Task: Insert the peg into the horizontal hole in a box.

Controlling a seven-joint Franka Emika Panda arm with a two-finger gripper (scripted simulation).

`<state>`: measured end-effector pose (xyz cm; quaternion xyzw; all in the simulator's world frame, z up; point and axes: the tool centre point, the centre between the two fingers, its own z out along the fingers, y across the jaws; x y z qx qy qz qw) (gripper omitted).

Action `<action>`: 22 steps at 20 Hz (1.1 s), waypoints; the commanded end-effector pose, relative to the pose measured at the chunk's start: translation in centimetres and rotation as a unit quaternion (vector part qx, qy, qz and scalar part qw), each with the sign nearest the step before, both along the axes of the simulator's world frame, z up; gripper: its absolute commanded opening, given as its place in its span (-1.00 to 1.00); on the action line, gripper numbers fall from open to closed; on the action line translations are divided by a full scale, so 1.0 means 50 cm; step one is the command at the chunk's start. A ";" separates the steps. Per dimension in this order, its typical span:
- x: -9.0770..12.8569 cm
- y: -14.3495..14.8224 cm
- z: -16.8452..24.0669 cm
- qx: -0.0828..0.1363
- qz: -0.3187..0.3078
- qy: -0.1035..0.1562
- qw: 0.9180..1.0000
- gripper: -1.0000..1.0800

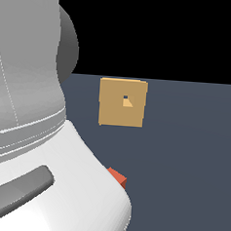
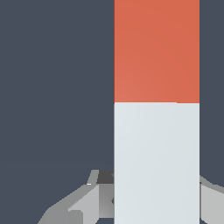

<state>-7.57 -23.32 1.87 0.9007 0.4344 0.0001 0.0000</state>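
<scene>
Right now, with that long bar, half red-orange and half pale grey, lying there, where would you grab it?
I'd take the long red-orange and pale grey square bar on its pale half, from above, the gripper pinching its two flat long sides. That should leave the red-orange end free to enter the small square hole in the tan cube.

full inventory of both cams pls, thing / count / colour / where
plain tan-orange matte cube box: 1, tan-orange, on the floor, mid-frame in the exterior view, apart from the peg
small square hole: 1, dark with a tan inner wall, in the box's facing side
long square-section peg: 1, half red-orange, half pale grey-white; only its red end shows in the exterior view, behind the arm
flat dark grey-blue floor: 1, under everything
white and grey robot arm: 1, fills the exterior view's left
grey gripper: 1, fingers either side of the peg's white half; contact unclear
</scene>
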 end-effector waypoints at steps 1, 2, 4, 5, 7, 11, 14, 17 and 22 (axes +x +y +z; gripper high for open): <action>0.000 0.000 -0.001 0.000 0.000 0.000 1.000 -1.00; 0.000 0.000 -0.001 0.000 0.000 0.000 1.000 -1.00; 0.001 0.001 0.000 0.000 0.001 0.000 1.000 -1.00; 0.003 0.003 0.001 0.000 0.003 0.000 1.000 -1.00; 0.012 0.011 0.005 0.000 0.010 0.000 1.000 -1.00; 0.047 0.045 0.019 -0.001 0.040 0.000 0.999 -1.00; 0.086 0.090 0.036 -0.001 0.077 0.000 0.997 -1.00; 0.135 0.156 0.060 -0.002 0.126 0.000 0.992 -1.00; 0.211 0.301 0.106 -0.002 0.225 0.000 0.974 -1.00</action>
